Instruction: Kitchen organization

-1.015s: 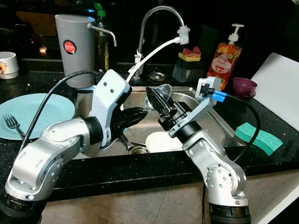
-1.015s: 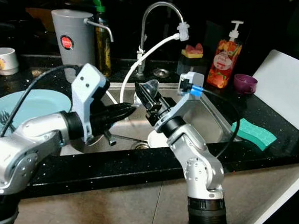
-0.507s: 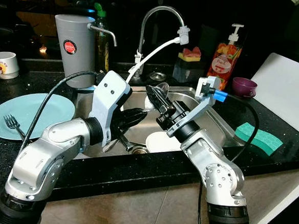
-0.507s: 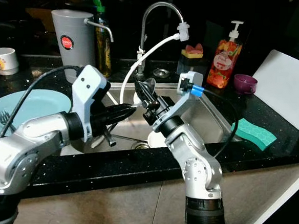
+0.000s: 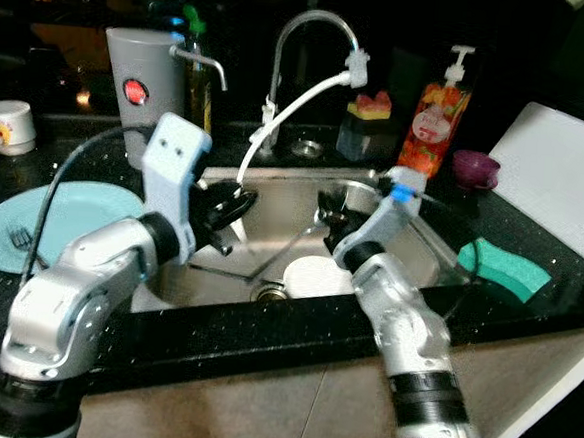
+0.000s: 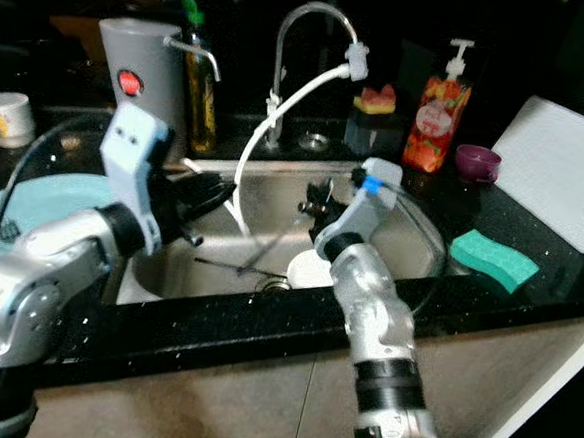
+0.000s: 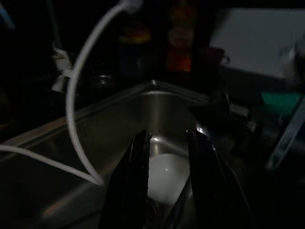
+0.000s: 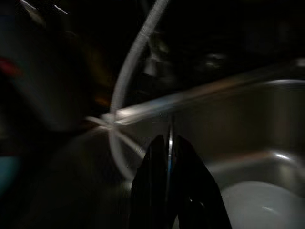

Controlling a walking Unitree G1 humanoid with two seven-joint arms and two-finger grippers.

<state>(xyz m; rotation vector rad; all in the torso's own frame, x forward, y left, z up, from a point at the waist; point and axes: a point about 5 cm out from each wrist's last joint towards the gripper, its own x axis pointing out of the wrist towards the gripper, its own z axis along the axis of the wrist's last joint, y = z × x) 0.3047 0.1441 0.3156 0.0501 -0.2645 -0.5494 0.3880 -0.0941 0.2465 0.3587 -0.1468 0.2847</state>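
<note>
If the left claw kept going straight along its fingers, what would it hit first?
Probably the orange soap bottle behind the sink; the left claw points about level, over the white plate. Depth is hard to judge in the dark.

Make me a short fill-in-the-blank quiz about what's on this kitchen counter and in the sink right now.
1. The silver fork lies on the round light blue ____.
2. The green rectangular sponge rests on the black counter to the ____ of the steel sink.
3. The white plate sits inside the steel ____.
4. The right gripper has its jaws shut on a thin ____ utensil.

Missing words: plate; right; sink; metal
</note>
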